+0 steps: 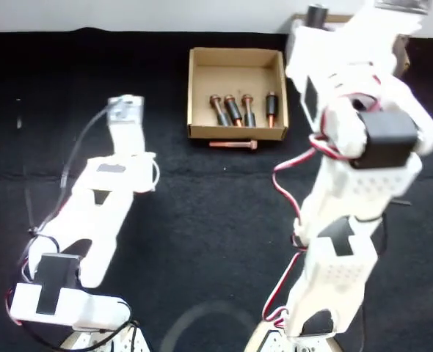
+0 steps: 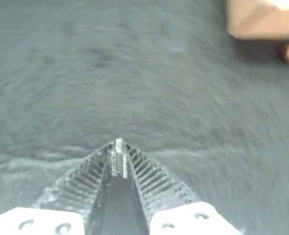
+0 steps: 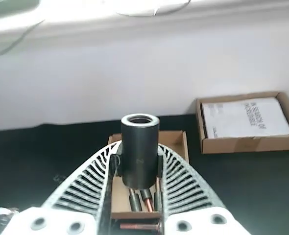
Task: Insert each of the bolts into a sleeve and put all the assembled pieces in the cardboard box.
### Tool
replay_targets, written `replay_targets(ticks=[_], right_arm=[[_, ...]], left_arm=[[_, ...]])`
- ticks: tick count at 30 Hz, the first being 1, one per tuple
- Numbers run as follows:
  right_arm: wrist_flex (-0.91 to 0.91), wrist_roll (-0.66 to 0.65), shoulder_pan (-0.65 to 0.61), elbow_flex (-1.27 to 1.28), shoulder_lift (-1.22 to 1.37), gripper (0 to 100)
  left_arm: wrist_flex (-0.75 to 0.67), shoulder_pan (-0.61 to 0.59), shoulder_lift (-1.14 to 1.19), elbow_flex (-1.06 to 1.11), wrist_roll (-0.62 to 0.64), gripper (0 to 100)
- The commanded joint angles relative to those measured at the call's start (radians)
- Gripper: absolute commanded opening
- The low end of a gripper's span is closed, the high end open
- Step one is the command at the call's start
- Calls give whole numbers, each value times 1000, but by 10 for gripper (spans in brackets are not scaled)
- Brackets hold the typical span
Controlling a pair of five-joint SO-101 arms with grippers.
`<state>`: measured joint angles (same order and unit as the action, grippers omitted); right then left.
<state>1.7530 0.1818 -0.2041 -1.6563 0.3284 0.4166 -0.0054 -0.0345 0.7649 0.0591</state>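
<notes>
the right claw (image 3: 138, 159) is found pinching a dark sleeve (image 3: 140, 134), raised high above the desk (image 1: 202, 220). below it the cardboard box (image 1: 237, 133) is seen with four assembled pieces (image 1: 242, 110) inside, and one bare bolt (image 1: 233, 144) is noted just outside the box wall. the left claw (image 2: 119, 154) is pressed together low over the desk, well apart from the box.
</notes>
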Motion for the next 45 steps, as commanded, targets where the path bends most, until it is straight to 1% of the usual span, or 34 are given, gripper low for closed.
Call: replay_targets(ticks=[1, 2, 4, 7, 14, 16, 22, 28, 31, 34, 36, 38, 45], right_arm=[[13, 8, 10, -108, -116, 8], [13, 2, 10, -108, -137, 8], [15, -6, 10, -101, -185, 8], [15, -18, 10, -10, -286, 8], [12, -63, 10, 481, -624, 8], [10, -78, 10, 628, -713, 8], [8, -84, 10, 1017, -946, 8], [5, -80, 7, 1380, -1161, 8], [-18, -80, 7, 1549, -1259, 8], [-67, -83, 7, 1712, -1365, 8], [-105, -83, 7, 1810, -1431, 8], [-131, -83, 7, 1894, -1484, 8], [-193, -84, 8, 2118, -1603, 8]], left_arm=[[11, 50, -19, -61, -180, 10], [11, 62, -27, -70, -204, 10], [12, 84, -56, -79, -209, 10], [34, 124, -114, -122, -209, 10], [296, 228, -160, -377, -209, 10], [348, 251, -160, -437, -209, 10], [407, 328, -160, -513, -209, 10], [526, 424, -159, -579, -209, 10], [540, 452, -156, -601, -209, 11], [545, 464, -101, -647, -207, 46], [568, 464, -28, -704, -207, 88], [601, 463, 54, -777, -207, 108], [713, 460, 338, -1072, -207, 108]])
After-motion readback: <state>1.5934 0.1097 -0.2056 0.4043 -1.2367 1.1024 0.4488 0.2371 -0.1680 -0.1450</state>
